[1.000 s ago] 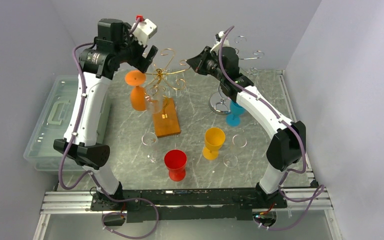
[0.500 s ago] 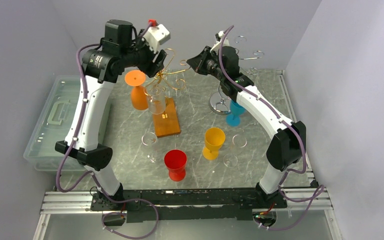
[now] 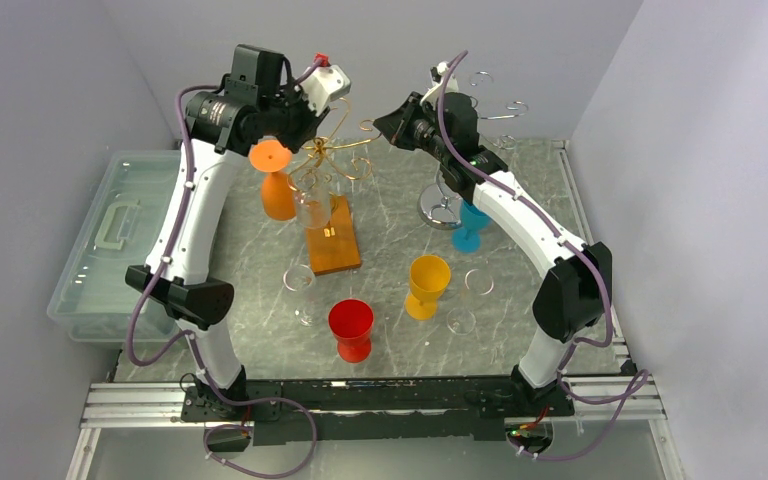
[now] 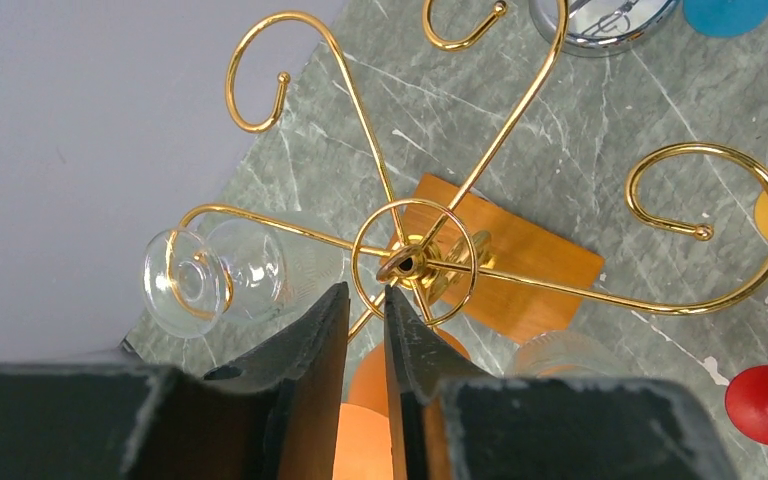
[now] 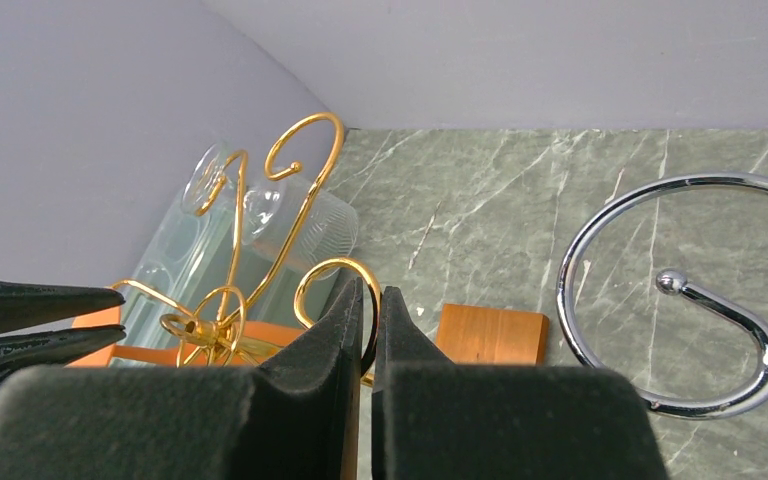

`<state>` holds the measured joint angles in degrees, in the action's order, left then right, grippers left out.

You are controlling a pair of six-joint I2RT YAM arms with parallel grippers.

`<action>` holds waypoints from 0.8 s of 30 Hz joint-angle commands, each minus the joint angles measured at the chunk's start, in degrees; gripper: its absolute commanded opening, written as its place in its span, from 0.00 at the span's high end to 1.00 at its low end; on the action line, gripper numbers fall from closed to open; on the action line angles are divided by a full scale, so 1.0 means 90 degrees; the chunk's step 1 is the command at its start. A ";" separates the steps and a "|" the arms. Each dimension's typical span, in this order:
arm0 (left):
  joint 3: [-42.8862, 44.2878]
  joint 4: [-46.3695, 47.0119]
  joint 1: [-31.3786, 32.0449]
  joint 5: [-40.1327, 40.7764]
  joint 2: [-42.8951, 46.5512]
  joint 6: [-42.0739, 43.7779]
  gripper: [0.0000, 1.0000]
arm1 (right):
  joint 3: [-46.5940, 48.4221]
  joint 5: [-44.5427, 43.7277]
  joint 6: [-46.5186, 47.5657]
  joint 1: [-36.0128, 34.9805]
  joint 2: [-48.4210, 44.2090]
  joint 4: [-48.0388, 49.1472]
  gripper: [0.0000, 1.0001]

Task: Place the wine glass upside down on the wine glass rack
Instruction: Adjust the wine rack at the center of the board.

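**Orange plastic wine glass (image 3: pixel 277 196) hung on rack**

The gold wire rack (image 4: pixel 401 266) on its wooden block (image 3: pixel 332 250) holds it upside down by the foot, at the left side. Left gripper (image 4: pixel 366 290) hovers above, jaws a sliver apart and empty. Right gripper (image 5: pixel 373 290) pinches a rack curl. Placing looks done; next, lift clear without snagging wire.

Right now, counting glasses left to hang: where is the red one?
In the top view, the red glass stands at the front of the table, just left of the yellow glass.
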<state>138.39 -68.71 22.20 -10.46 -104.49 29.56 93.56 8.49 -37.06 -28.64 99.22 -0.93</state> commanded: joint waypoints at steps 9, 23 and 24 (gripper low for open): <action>-0.0059 -0.0332 0.0004 -0.0635 0.0126 0.0433 0.64 | -0.0197 0.0253 0.0392 -0.0050 -0.0106 -0.0399 1.00; -0.0834 0.0986 -0.0015 0.0231 0.0221 0.0438 0.67 | -0.0451 0.0257 0.0338 -0.0059 -0.0283 -0.0296 1.00; -0.0840 0.1046 -0.0015 0.0263 0.0226 0.0441 0.68 | -0.0478 0.0265 0.0338 -0.0060 -0.0303 -0.0282 1.00</action>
<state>131.17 -68.79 22.68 -13.28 -103.44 33.32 91.79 7.60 -37.08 -28.56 98.50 0.75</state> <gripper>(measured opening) 0.339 0.039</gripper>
